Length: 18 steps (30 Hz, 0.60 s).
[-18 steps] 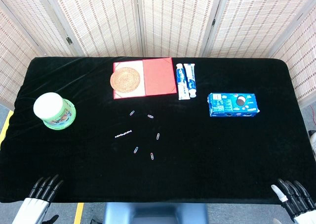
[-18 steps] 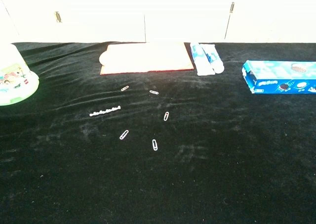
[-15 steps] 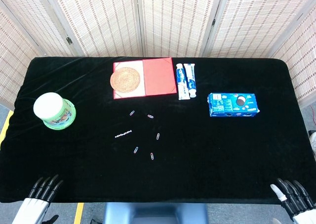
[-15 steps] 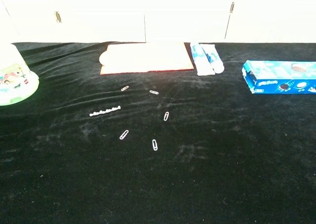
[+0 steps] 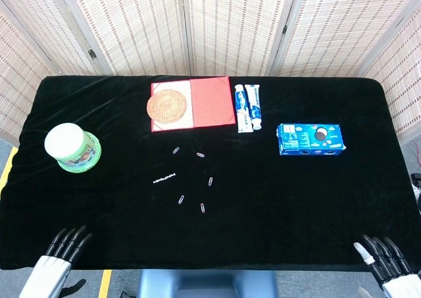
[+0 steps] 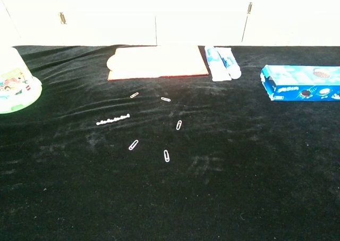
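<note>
Your left hand point(image 5: 62, 250) and right hand point(image 5: 381, 262) sit at the near table edge, fingers apart, holding nothing. Nearest them, loose paper clips point(image 5: 202, 208) lie scattered mid-cloth around a short knobby white strip point(image 5: 164, 177), flat and apart. Further left stands the green tub point(image 5: 72, 147); right, the blue biscuit box point(image 5: 310, 139). Farthest back, a woven coaster point(image 5: 168, 106) rests on the red folder point(image 5: 212, 101), toothpaste tubes point(image 5: 247, 106) just beside it

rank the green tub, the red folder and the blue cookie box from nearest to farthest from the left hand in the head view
From the left hand:
1. green tub, left side of the table
2. red folder, far middle
3. blue cookie box, right side
</note>
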Each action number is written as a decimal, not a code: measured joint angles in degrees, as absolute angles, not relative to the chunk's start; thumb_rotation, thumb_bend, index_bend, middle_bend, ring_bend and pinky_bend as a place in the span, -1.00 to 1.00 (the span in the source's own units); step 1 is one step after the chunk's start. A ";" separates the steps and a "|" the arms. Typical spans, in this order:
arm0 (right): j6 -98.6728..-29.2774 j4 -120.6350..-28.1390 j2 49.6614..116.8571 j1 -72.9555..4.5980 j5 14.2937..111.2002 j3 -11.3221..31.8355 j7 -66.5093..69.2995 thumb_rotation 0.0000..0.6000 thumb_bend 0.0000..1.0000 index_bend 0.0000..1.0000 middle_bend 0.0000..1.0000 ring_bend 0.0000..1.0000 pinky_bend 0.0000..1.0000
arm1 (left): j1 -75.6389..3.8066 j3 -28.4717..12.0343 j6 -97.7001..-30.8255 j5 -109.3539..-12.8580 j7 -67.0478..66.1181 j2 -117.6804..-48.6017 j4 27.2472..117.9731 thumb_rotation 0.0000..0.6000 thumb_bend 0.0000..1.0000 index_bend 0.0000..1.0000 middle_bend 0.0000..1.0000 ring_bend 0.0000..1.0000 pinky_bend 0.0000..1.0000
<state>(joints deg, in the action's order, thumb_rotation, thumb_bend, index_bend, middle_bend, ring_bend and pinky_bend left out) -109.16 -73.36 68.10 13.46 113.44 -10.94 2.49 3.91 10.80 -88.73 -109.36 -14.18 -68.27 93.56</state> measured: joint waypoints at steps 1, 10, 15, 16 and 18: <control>-108.92 -73.65 68.07 13.30 113.26 -10.81 2.45 1.00 -0.80 -1.00 -1.00 -1.00 -1.00 | 3.52 10.48 -88.40 -109.42 -14.59 -68.33 94.34 1.00 -0.93 -0.99 -0.70 -0.56 -0.45; -108.83 -74.21 67.84 12.85 112.91 -10.49 3.12 1.00 -0.80 -1.00 -1.00 -1.00 -1.00 | -1.39 1.84 -86.35 -107.48 -18.85 -77.51 94.54 1.00 -0.72 -0.34 0.97 1.00 1.00; -107.73 -75.00 67.02 12.37 110.30 -9.88 5.61 1.00 -0.80 -1.00 -1.00 -1.00 -1.00 | -5.32 -2.21 -78.95 -98.18 -18.92 -80.31 96.10 1.00 -0.28 -0.15 1.00 1.00 1.00; -107.09 -75.47 66.61 12.09 109.40 -9.66 6.46 1.00 -0.80 -1.00 -1.00 -1.00 -1.00 | -5.97 -2.90 -77.60 -96.15 -18.96 -80.92 96.56 1.00 -0.27 -0.14 1.00 1.00 1.00; -106.18 -76.25 65.95 11.66 107.97 -9.24 7.72 1.00 -0.80 -1.00 -1.00 -1.00 -1.00 | -7.56 -4.55 -74.44 -91.16 -19.42 -82.06 97.62 1.00 -0.25 -0.13 1.00 1.00 1.00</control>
